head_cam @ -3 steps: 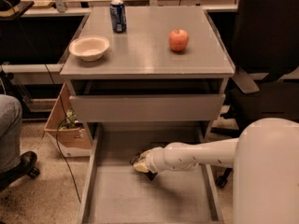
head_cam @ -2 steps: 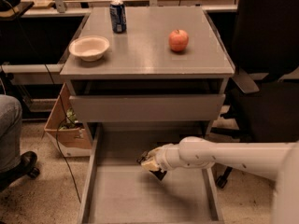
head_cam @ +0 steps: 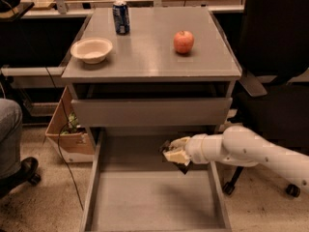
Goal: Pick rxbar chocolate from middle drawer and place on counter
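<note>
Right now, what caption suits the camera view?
Gripper holds rxbar chocolate above open middle drawer, not yet on counter.

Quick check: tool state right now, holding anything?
Tool: closed on the rxbar chocolate, held above the floor of the middle drawer.

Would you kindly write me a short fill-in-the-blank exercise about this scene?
1. The gripper, above the middle drawer, holds the ____.
2. The red fruit on the counter is an ____.
3. The soda can stands behind the pale ____.
Missing words: rxbar chocolate; apple; bowl.
</note>
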You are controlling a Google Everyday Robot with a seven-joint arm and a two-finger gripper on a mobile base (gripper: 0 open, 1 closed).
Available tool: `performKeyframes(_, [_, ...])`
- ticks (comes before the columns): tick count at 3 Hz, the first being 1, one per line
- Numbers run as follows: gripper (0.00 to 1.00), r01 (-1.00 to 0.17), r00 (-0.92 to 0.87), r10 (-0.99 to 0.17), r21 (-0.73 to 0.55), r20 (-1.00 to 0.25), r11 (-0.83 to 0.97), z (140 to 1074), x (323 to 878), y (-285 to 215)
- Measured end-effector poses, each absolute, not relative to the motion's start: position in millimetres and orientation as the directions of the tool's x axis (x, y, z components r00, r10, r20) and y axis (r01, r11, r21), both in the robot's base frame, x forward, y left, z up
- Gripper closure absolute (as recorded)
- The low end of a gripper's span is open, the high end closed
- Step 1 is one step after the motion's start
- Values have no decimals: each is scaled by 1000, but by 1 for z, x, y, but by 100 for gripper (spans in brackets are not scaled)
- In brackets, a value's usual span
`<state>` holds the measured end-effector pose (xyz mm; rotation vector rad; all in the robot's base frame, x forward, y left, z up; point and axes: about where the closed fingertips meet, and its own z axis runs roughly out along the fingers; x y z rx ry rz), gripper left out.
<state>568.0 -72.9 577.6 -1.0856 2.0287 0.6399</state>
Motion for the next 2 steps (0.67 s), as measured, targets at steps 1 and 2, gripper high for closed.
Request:
performKeyframes(1, [100,-847,-316,-444,38,-838,530,642,578,-107])
performKeyframes(2, [100,-847,-316,-444,38,-838,530,643,578,-107])
